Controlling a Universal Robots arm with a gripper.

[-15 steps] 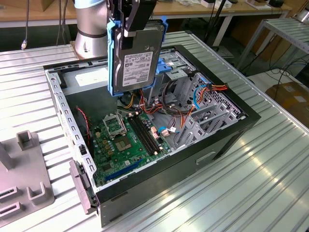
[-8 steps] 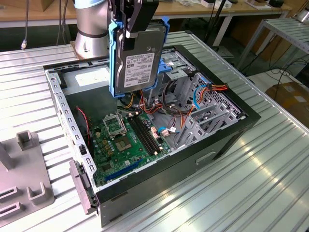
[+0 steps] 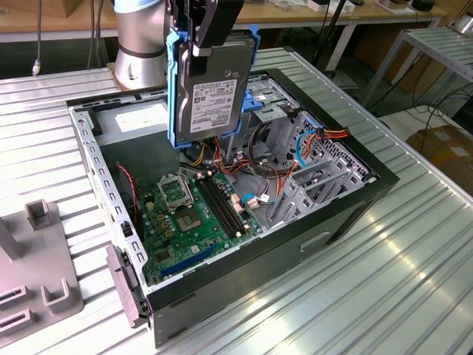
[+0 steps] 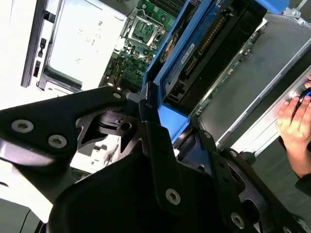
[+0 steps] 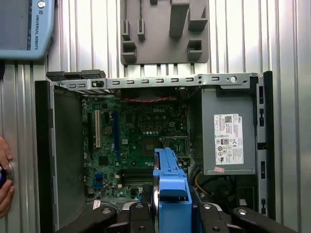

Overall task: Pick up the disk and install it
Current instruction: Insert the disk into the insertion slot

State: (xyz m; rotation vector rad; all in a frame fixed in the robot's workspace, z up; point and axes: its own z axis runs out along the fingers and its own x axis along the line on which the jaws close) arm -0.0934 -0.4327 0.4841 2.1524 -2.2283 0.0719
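Item, as we record it: one disk [image 3: 216,92], a grey metal drive with a white label in a bright blue carrier, hanging upright with its label side toward the exterior view. The pincer [image 3: 211,44] is clamped on the carrier's upper edge, and in the second wrist view we see its black fingers [image 4: 155,145] pressed against the blue frame. The disk hangs in the air above the far part of an open computer case [image 3: 347,214], touching nothing below it. Inside the case we list a green motherboard [image 3: 192,214] on the floor of the case, a silver power supply [image 3: 133,122] toward the exterior view's left, and a metal drive cage [image 3: 295,133] with orange and blue cables toward the exterior view's right. The case lies on a ribbed metal desk [image 3: 384,281]. A grey fixture block [image 3: 37,274] sits on the desk at the exterior view's left, near the case. A person's hand [image 4: 294,124] rests beside the case.
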